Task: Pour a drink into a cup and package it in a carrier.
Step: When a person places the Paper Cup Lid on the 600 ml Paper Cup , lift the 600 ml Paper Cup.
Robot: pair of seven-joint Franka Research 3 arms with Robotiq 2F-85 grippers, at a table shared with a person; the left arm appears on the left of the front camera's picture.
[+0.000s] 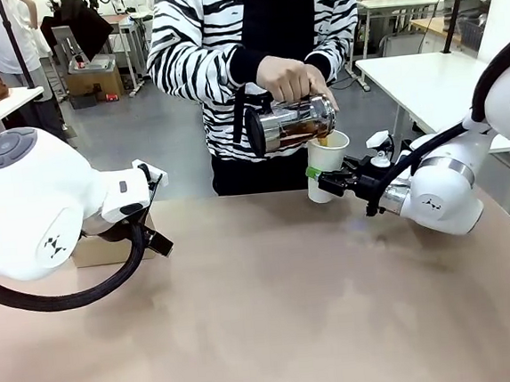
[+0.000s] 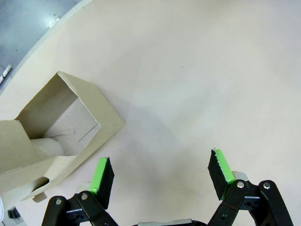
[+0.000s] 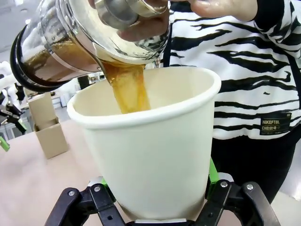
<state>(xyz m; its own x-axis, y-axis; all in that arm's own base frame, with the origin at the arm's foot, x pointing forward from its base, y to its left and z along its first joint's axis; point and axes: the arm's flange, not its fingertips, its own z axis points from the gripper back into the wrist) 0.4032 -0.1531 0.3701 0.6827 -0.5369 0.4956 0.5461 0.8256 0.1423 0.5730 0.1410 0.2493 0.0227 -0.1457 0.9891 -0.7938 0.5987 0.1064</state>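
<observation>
A person's hand tips a clear glass jug with metal bands over the cup. The dark brown drink streams from the jug into the open white paper cup. My right gripper is shut on the cup's lower part near the table's far edge. Its green pads press both sides of the cup in the right wrist view. My left gripper is open over bare table at the left, holding nothing. The carrier is the open cardboard box beside my left gripper.
An open brown cardboard box lies on the table just beside my left gripper, with something white inside. The same box sits behind the left arm. The tan tabletop stretches across the middle and front.
</observation>
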